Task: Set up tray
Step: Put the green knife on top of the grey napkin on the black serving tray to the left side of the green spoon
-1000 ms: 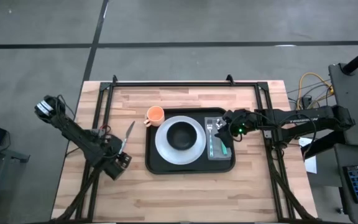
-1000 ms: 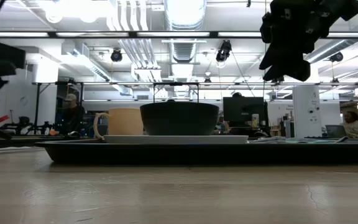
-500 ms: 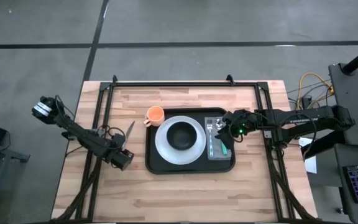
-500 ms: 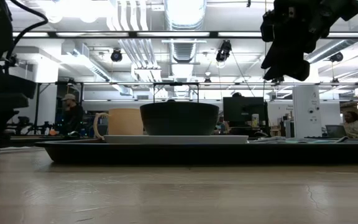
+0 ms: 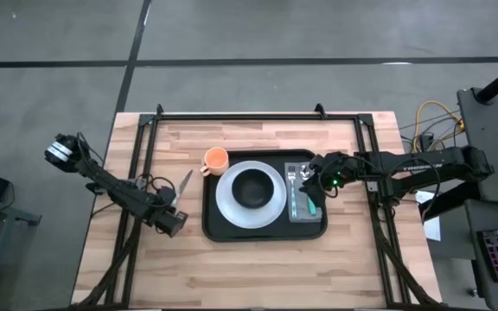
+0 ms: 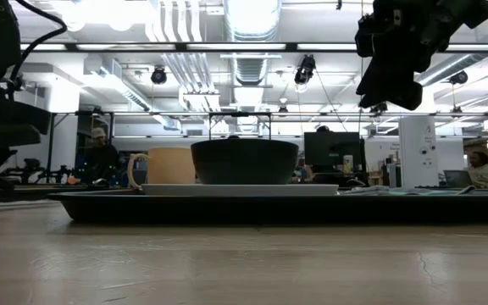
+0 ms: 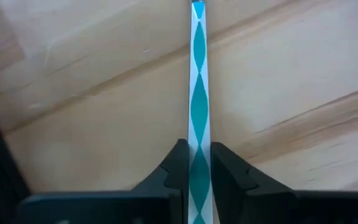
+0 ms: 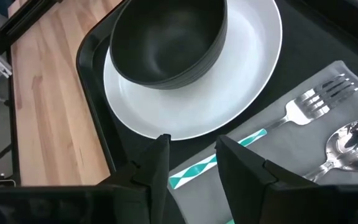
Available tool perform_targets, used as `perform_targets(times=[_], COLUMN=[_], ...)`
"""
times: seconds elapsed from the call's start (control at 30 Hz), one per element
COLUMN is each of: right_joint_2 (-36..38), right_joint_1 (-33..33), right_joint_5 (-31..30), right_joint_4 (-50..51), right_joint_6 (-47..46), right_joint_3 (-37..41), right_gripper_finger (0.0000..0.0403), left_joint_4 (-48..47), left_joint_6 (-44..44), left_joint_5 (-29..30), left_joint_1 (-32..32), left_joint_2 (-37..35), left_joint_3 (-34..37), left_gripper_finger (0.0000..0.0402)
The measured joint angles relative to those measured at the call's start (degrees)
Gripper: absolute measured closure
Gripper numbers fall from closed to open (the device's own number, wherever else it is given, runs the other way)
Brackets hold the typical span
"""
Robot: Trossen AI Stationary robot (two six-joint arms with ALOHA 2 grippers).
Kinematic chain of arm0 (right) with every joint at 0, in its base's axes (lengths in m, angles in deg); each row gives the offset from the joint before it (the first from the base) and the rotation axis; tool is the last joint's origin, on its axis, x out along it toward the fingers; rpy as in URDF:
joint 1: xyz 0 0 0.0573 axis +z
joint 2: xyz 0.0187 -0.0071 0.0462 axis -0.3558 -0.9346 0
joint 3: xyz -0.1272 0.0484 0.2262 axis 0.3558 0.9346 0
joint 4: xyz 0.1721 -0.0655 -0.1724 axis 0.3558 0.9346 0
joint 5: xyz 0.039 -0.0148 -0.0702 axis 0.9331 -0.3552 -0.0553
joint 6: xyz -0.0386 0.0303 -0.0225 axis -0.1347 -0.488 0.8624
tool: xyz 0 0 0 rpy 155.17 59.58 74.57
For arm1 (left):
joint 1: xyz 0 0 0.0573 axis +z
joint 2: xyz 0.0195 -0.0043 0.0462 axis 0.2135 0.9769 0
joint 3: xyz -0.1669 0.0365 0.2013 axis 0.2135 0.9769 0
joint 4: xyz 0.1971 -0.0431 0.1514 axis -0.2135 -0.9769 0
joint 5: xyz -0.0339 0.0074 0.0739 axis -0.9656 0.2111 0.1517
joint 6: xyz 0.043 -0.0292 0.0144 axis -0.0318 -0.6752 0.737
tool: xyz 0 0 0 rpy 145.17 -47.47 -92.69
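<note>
The black tray [image 5: 223, 226] holds a white plate [image 5: 228, 200] with a black bowl [image 5: 252, 187], and a grey napkin [image 5: 304, 214] carrying a fork [image 8: 316, 102] and a spoon [image 8: 350, 146]. A knife [image 5: 181, 182] with a teal-and-white handle [image 7: 199, 93] lies on the wood left of the tray. My left gripper [image 5: 171, 216] is shut on it. My right gripper [image 8: 191, 165] hangs open above the napkin, next to the plate's rim, touching nothing. An orange cup [image 5: 216, 159] stands on the tray in its far left corner. My left gripper pinches the knife's patterned handle [image 7: 199, 163] between its two fingers, one on each long side. The fingers come from above, pointing down. The knife lies flat on the table, its blade [image 5: 181, 179] pointing toward the far edge.
Black frame rails [image 5: 145, 164] run along the table's left, right and far sides. Bare wood lies in front of the tray. Beyond the table the low view shows a workshop with people far off.
My left gripper has come down to the table and gone a little toward the far edge, onto the knife's handle. The knife has shifted slightly to the right.
</note>
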Motion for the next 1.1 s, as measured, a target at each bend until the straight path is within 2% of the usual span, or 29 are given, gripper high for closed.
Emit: perform_targets(times=[0.07,0.23,0.67,0.77,0.97,1.1], right_joint_2=[0.00,0.00,0.66,0.66,-0.24,-0.46], right_joint_1=[0.00,0.00,-0.04,0.40,3.61,5.20], right_joint_5=[-0.02,-0.54,-2.78,-6.17,-19.63,-22.54], right_joint_4=[0.00,-0.73,-7.99,-12.59,-29.46,-40.00], right_joint_6=[0.04,0.13,4.28,4.71,10.56,15.23], right_joint_3=[0.00,0.00,0.00,0.00,0.00,0.00], right_gripper_finger=[0.0287,0.0294,0.0291,0.0291,0.0291,0.0291], left_joint_4=[0.35,-5.46,-27.59,-31.09,-34.15,-34.46], left_joint_6=[0.00,0.64,4.11,6.35,8.86,10.83], left_joint_5=[1.83,12.15,35.96,42.43,59.56,66.66], left_joint_1=[-0.11,-0.26,-0.26,-0.16,0.77,2.85], left_joint_2=[0.13,0.84,6.81,10.03,17.40,21.31], left_joint_3=[-0.72,-5.33,-25.43,-30.04,-36.73,-41.61], left_gripper_finger=[0.0379,0.0375,0.0378,0.0378,0.0378,0.0378])
